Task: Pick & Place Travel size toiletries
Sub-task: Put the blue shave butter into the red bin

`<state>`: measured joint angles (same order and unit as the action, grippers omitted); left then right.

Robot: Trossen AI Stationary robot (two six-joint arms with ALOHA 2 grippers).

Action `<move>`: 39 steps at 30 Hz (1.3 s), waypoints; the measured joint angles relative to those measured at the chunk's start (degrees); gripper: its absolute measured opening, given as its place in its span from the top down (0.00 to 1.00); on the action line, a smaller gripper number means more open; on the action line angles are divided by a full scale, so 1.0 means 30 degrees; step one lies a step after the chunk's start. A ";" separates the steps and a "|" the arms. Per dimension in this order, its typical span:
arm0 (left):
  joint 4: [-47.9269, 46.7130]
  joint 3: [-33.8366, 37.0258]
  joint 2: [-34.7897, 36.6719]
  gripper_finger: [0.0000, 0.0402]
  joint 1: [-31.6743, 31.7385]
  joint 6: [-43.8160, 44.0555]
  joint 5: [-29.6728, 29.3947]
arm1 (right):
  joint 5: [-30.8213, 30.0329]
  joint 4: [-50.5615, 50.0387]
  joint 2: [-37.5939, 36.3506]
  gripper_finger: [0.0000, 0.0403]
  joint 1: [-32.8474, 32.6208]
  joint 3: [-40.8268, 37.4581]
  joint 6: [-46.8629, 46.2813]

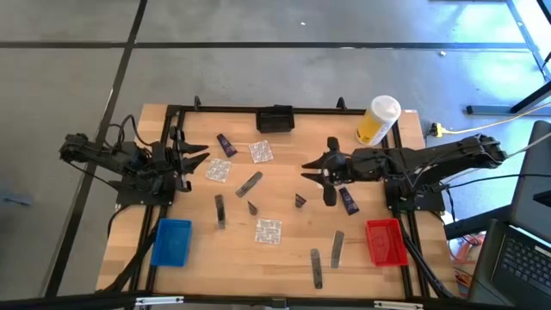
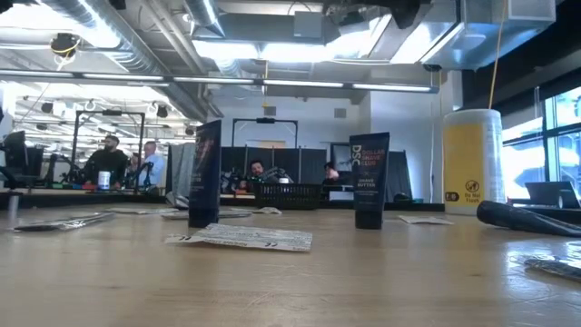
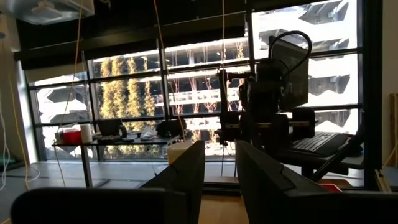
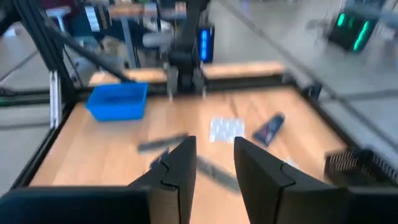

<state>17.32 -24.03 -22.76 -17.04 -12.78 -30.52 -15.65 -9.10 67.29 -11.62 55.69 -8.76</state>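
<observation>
The left gripper (image 1: 200,155) hovers over the left side of the wooden worktop (image 1: 284,258), well back from the front edge. Its fingers (image 3: 186,177) stand a narrow gap apart with nothing between them. Towards the front-left corner lies a blue tray (image 1: 171,242).

The toiletries are scattered across the middle of the worktop. Near the left gripper lie a foil sachet (image 1: 218,171) and, further back, a dark tube (image 1: 225,145) with a second sachet (image 1: 261,152) beside it. A grey stick (image 1: 249,183) lies at a slant near the centre, another stick (image 1: 220,211) lies closer to the front, and a third sachet (image 1: 269,231) rests in front of the centre. Two short dark tubes (image 1: 252,207) (image 1: 300,200) stand upright near the middle; in the low view they show as standing tubes (image 2: 204,173) (image 2: 369,179) with a sachet (image 2: 241,238) flat in front of them. Two more sticks (image 1: 317,268) (image 1: 337,248) lie near the front edge, right of centre.

A black basket (image 1: 275,119) sits at the back edge. The right gripper (image 1: 303,170) hangs above the worktop right of centre, its fingers (image 4: 177,168) part-way open and empty. Another dark tube (image 1: 348,201) lies under the right arm. A yellow container (image 1: 378,121) with a white cap stands at the back-right corner, and a red tray (image 1: 385,242) sits near the front-right corner.
</observation>
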 joint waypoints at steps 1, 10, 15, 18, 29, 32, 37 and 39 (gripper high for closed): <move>0.0000 0.0000 0.0000 0.78 0.0002 0.0000 0.0000 | 0.0007 -0.0725 0.0074 0.70 -0.0040 0.0271 -0.0494; 0.0058 0.0000 0.0000 0.79 0.0002 0.0000 0.0007 | 0.0027 -0.2967 0.1250 0.70 -0.0537 0.0563 -0.2405; 0.0146 0.0007 0.0009 0.79 -0.0002 0.0000 0.0004 | 0.0943 -0.2535 0.2260 0.72 -0.0923 0.0563 -0.2434; 0.0138 0.0007 0.0000 0.79 0.0002 0.0000 0.0015 | 0.1013 -0.2856 0.2540 0.72 -0.1232 0.0563 -0.2507; 0.0138 0.0007 0.0000 0.79 0.0002 0.0000 0.0015 | 0.0493 -0.3614 0.2978 0.72 -0.1499 0.1715 -0.1904; 0.0138 0.0007 -0.0002 0.78 0.0002 0.0000 0.0015 | 0.0347 -0.4284 0.3772 0.74 -0.1694 0.2478 -0.1722; 0.0138 0.0007 0.0013 0.79 0.0002 0.0000 0.0015 | -0.0871 -0.8482 0.5117 0.77 -0.1834 0.4494 -0.2100; 0.0131 0.0007 -0.0007 0.79 0.0002 0.0000 0.0036 | -0.1509 -0.9711 0.5505 0.78 -0.1827 0.5194 -0.2921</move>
<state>17.72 -24.01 -22.79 -17.04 -12.78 -30.42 -20.18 -38.24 83.81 -17.10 71.28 -17.53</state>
